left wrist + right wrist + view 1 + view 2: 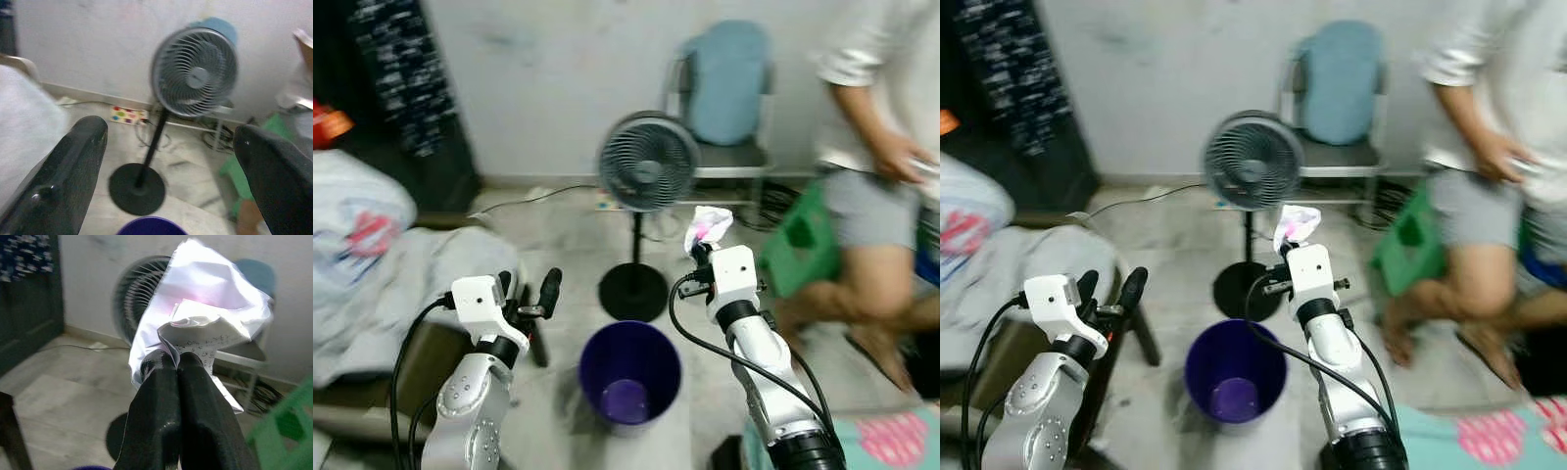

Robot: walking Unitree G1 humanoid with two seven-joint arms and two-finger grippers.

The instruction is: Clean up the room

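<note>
Floor (pixel 548 235) — purple bin (pixel 629 372), fan (pixel 646 166)

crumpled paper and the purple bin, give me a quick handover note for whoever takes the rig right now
Right tool: shut on the crumpled paper, held up in front of the standing fan, beyond the far rim of the purple bin and to its right.
Left tool: open, holding nothing, raised to the left of the bin.
Bin: on the floor between the two arms, open; it looks empty.
Person close by on the right, beside a green stool.
Done: paper picked up.
Left: bring the paper over the bin and release it, minding the person.
</note>
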